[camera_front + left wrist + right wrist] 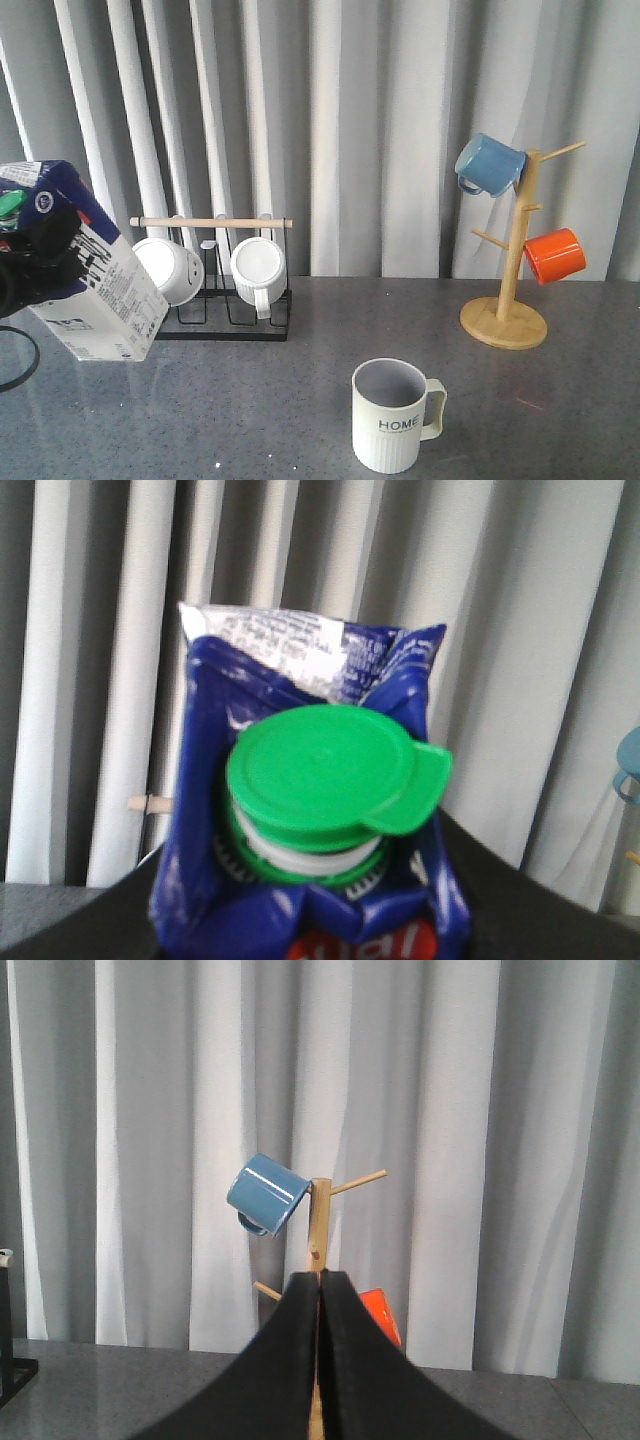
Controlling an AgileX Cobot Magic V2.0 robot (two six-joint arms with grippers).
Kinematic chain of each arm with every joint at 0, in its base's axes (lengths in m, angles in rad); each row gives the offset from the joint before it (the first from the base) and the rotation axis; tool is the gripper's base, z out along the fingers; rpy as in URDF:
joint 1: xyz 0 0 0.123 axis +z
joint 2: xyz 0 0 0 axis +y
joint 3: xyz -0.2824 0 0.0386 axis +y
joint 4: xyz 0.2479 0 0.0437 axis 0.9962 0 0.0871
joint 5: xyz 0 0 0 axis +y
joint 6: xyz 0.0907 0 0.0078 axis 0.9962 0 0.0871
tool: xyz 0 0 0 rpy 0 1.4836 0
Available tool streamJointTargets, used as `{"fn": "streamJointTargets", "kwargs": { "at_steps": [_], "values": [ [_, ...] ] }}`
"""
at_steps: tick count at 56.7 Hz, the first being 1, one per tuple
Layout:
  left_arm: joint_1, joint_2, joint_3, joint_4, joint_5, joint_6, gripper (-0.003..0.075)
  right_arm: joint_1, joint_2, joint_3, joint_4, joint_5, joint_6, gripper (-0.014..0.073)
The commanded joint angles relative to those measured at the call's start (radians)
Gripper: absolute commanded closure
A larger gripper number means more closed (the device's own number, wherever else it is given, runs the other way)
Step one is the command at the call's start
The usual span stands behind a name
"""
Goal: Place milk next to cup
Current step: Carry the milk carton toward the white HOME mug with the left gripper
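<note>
I am seeing the milk (90,285), a tall blue-and-white gable-top carton with printed side panels, hanging tilted above the grey speckled table (250,400) at the far left of the front view. The left gripper (35,262) is clamping it near the top, its black fingers wrapping the carton's upper part, so the base is swinging out away from the gripper toward the rack. In the left wrist view the carton's glossy green round cap (325,770) is sitting right in front of the camera, with the creased, folded gable ridge (300,645) just beyond it and a sliver of red label below.

The cup (392,415) is standing upright on the table, well apart from the left gripper and the carton, off to their right and nearer the front edge. It is a pale ribbed mug with a grey interior, a squared handle and dark "HOME" lettering.

Just beside the carton's base, a black wire rack (225,300) with a wooden rail is holding two white mugs (260,270) on their sides. A wooden mug tree (510,290) is carrying a blue mug (488,165) and an orange mug (553,255).

The right gripper (320,1360) is pointing level at the mug tree, its smooth black fingers pressed together, holding nothing.
</note>
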Motion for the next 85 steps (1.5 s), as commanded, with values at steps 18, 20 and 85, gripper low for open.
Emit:
{"fn": "streamJointTargets", "kwargs": {
  "at_steps": [18,20,85],
  "values": [
    [-0.361,-0.065,-0.056,-0.970,0.016,1.119,0.0727,-0.007,-0.003,-0.025,-0.005,-0.067,-0.002,0.0602],
    [-0.404,-0.051,-0.069,-1.070,-0.010,1.214,0.0727,-0.007,-0.003,-0.025,-0.005,-0.067,-0.002,0.0602],
    [-0.690,0.538,-0.464,-1.424,-0.287,1.201,0.0727,-0.007,-0.003,-0.025,-0.005,-0.067,-0.002,0.0602]
  ]
}}
